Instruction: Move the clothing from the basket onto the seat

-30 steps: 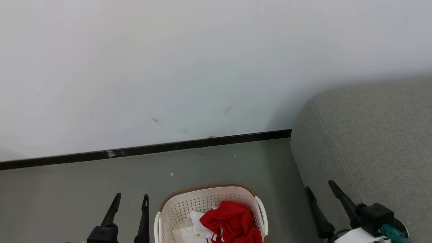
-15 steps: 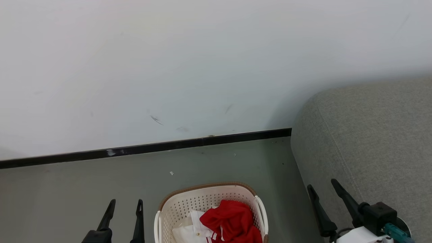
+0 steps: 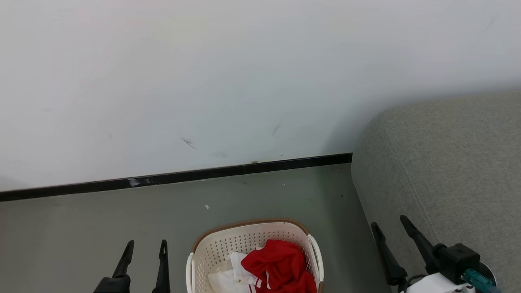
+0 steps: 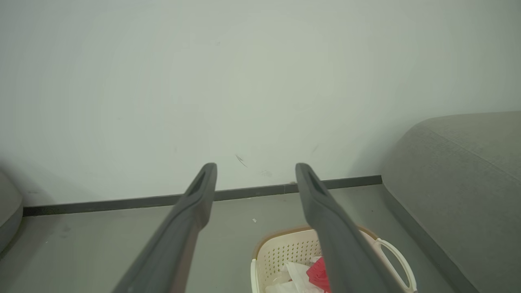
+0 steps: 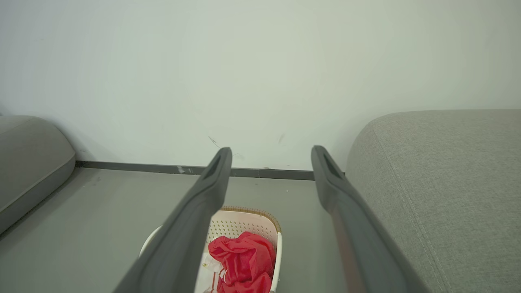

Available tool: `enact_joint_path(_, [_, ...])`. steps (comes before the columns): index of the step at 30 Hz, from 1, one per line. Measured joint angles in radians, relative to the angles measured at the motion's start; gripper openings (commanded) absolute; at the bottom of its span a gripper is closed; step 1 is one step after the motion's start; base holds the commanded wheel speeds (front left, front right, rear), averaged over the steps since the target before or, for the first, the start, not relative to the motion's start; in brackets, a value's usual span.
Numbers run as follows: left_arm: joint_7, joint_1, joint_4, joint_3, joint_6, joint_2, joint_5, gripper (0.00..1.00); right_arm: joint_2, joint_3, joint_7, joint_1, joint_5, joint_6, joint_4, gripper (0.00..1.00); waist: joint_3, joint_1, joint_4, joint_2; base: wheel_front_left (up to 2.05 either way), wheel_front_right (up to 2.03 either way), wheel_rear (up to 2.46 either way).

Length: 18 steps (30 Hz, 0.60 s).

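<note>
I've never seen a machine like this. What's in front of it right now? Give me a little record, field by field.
basket: cream, perforated, brown rim; stands on the floor left of the seat
clothing: red garment and white piece, both in the basket
seat: large grey fabric cushion
left pincer: open, holding nothing
right pincer: open, holding nothing
progress: clothing not yet lifted

the head view's bottom edge cuts off the near part of the oval cream-white perforated plastic basket [image 3: 228,249] and the crumpled red and white clothing [image 3: 281,264] in it. the large grey fabric seat [image 3: 447,162] runs off the right edge.
</note>
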Motion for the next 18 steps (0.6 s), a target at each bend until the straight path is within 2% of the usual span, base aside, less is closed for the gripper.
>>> enact_joint_path(18, [0.0,0.0,0.002,0.008,-0.001,-0.002,0.003,1.0,0.0,-0.009,0.0,0.0,0.001,0.0,-0.049,1.0,0.027,0.0,-0.004,0.0,0.0,0.0,0.0])
